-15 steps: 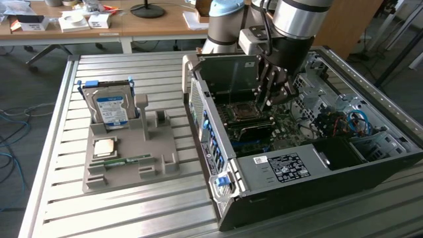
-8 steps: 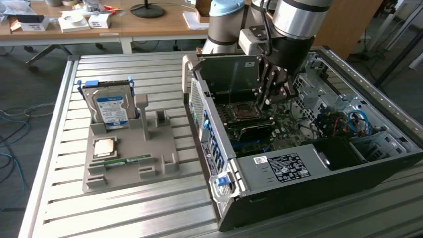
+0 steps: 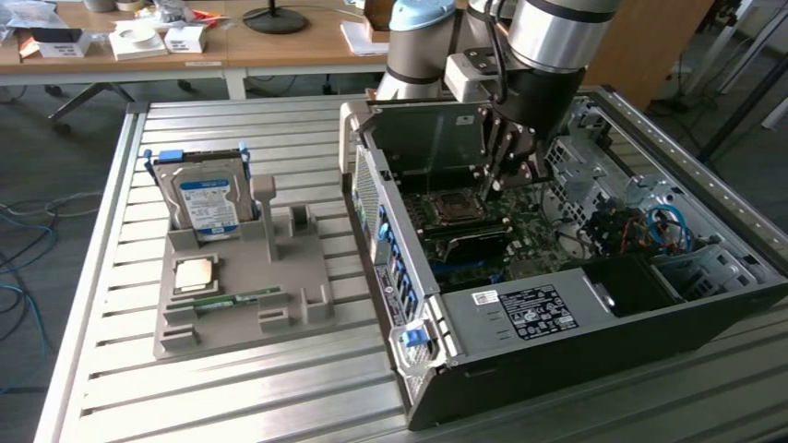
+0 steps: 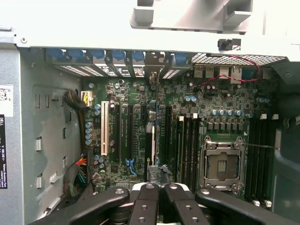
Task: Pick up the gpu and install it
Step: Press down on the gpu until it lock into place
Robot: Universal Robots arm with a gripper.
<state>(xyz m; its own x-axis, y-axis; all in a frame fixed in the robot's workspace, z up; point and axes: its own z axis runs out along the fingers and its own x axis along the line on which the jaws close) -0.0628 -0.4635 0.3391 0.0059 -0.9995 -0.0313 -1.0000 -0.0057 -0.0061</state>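
Observation:
The gpu (image 4: 152,143) is a thin card seen edge-on, standing in a slot of the green motherboard (image 4: 136,93) inside the open computer case (image 3: 530,318). Its far end points at the rear slot openings. My gripper (image 4: 159,193) hangs just above the card's near end with its black fingers (image 4: 145,204) nearly together and a small gap between them. I cannot tell whether the tips touch the card. In the exterior view the gripper (image 3: 503,189) reaches down into the case over the motherboard, and the card is in view below it.
On the exterior view's left, a grey parts tray (image 3: 246,323) carries a hard drive (image 3: 209,203), a processor (image 3: 197,274), a green memory stick (image 3: 234,300) and a bare upright holder (image 3: 265,198). Case walls, a raised drive cage (image 3: 425,138) and blue cables (image 3: 665,226) crowd the gripper.

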